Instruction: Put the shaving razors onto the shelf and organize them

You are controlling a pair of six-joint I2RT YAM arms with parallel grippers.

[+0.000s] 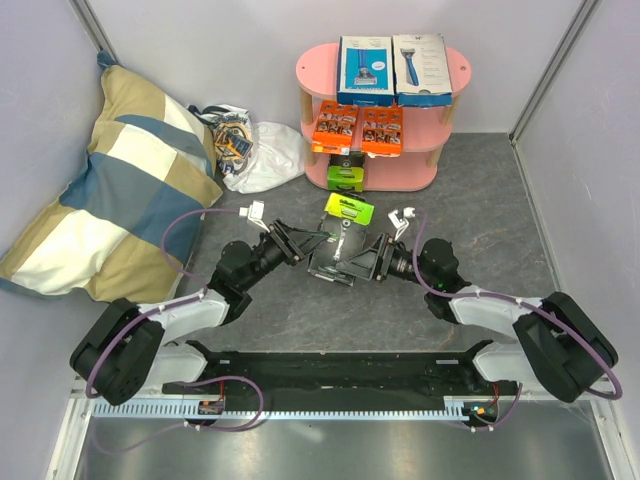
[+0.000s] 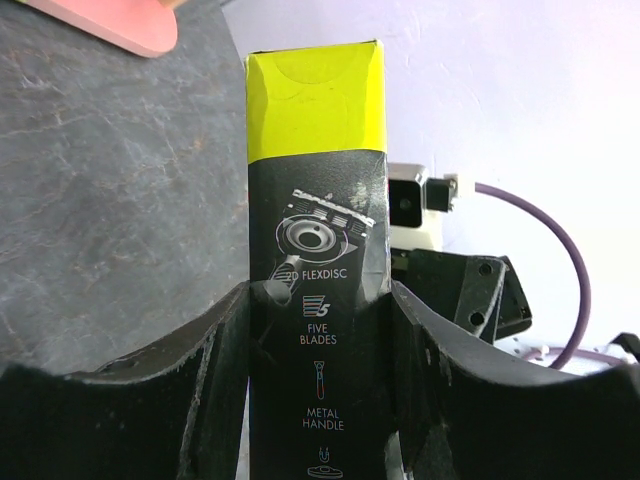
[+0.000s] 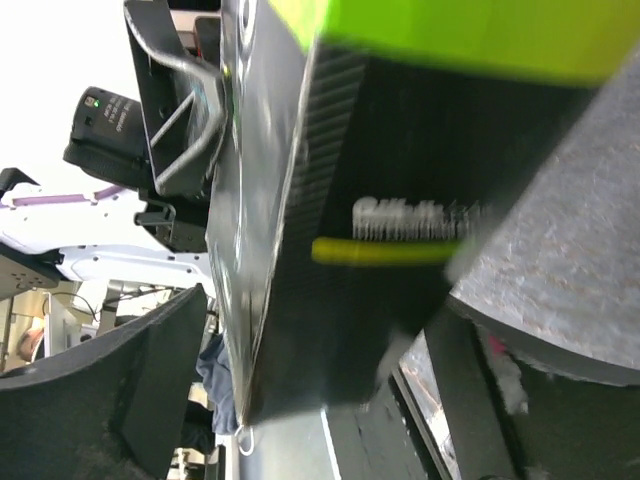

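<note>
One lime-green-and-black box (image 2: 318, 250) sits near the middle of the table (image 1: 500, 220), short of the shelf (image 1: 310, 75), clamped between the left fingers (image 2: 215, 380). The right fingers (image 3: 130, 390) stand apart around it. Gripped by one arm only, it could pivot or slip during the carry.

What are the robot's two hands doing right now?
Left gripper: closed on the black-and-green box.
Right gripper: open, with the same box between its fingers.

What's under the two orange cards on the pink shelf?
Below the two flat orange cards, on the pink three-tier shelf's bottom board, one pack shows, black above a lime-green front. Its rear, and anything behind it, is covered by the boards above.
</note>
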